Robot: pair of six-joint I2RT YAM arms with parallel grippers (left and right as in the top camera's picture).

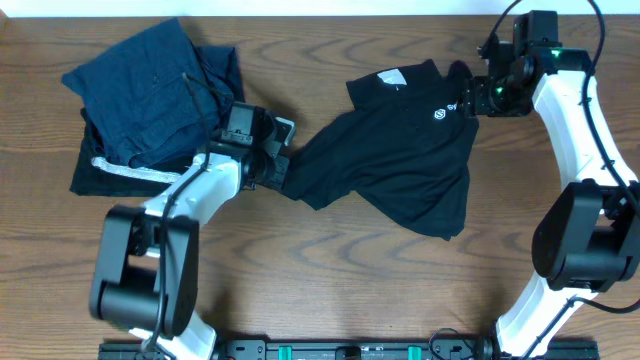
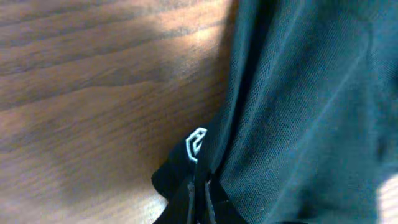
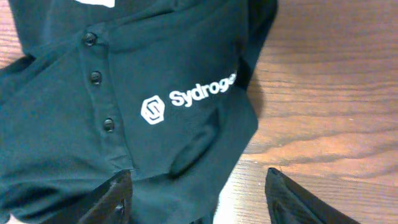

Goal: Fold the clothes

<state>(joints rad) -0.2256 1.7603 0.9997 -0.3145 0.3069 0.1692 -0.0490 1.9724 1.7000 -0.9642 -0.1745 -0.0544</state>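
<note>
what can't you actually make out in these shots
- right wrist: end of the chest print on the black top, tucked under a fold
- right wrist: neck label, cut by the top edge
- overhead: left gripper fingertips, hidden under its own body

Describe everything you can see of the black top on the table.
The black top lies rumpled on the wooden table: soft fine-knit fabric, collar with white neck label, three buttons, white chest logo. The left tool is shut on one edge; the right tool stands open over the opposite edge.
</note>
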